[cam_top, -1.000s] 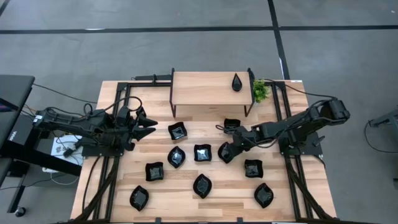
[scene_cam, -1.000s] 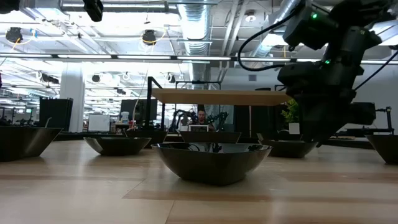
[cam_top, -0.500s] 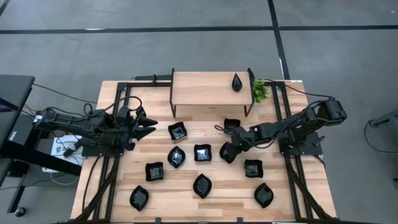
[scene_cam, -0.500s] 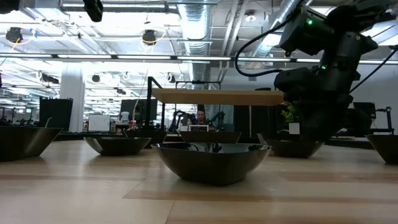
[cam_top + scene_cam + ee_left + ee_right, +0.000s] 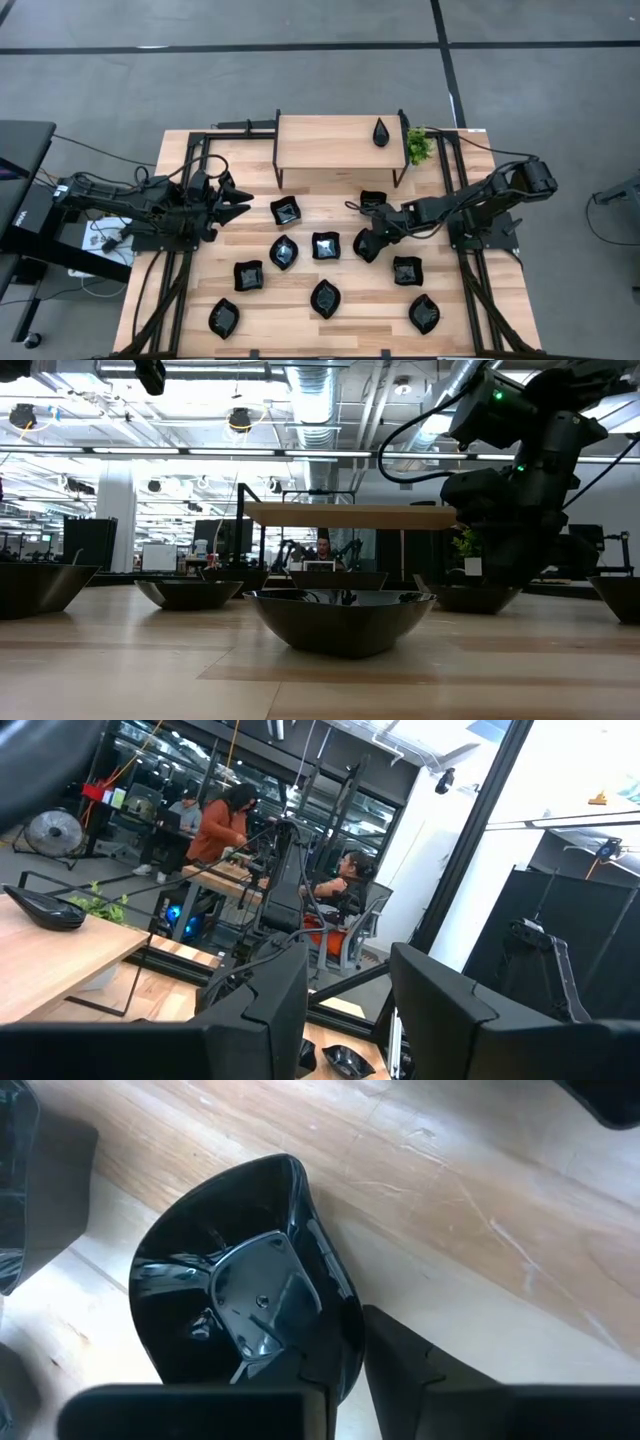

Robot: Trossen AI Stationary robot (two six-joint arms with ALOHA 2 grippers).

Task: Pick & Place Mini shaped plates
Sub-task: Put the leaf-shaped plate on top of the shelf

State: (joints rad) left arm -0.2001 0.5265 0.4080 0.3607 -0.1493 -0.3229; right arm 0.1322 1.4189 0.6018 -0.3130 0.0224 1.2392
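Several glossy black mini plates lie bottom-down on the wooden table, among them squares (image 5: 325, 245) and leaf ovals (image 5: 325, 298). One teardrop plate (image 5: 382, 131) lies on the small raised shelf (image 5: 330, 145). My right gripper (image 5: 366, 243) is low at the table's middle right, closing on a leaf-shaped plate (image 5: 240, 1295). My left gripper (image 5: 240, 206) waits open above the table's left side, holding nothing; its fingers stand apart in the left wrist view (image 5: 350, 1020). My right gripper is closing on the leaf plate's rim (image 5: 335, 1345) on one long side, one finger inside the bowl and the other finger (image 5: 410, 1370) outside the wall. The fingers come from above, slanting in from the table's right. Whether the plate's bottom is still on the table I cannot tell.
A small green plant (image 5: 418, 146) stands at the shelf's right end. Neighbouring plates lie close: a square one (image 5: 373, 200) toward the far edge and another (image 5: 406, 270) toward the near edge. Black frame rails (image 5: 470, 270) run along both table sides. People sit in the room beyond.
My right arm has sunk a little and shifted slightly toward the table's left, bringing its gripper down at the leaf plate; for the last half second it has kept still. No plate has visibly moved.
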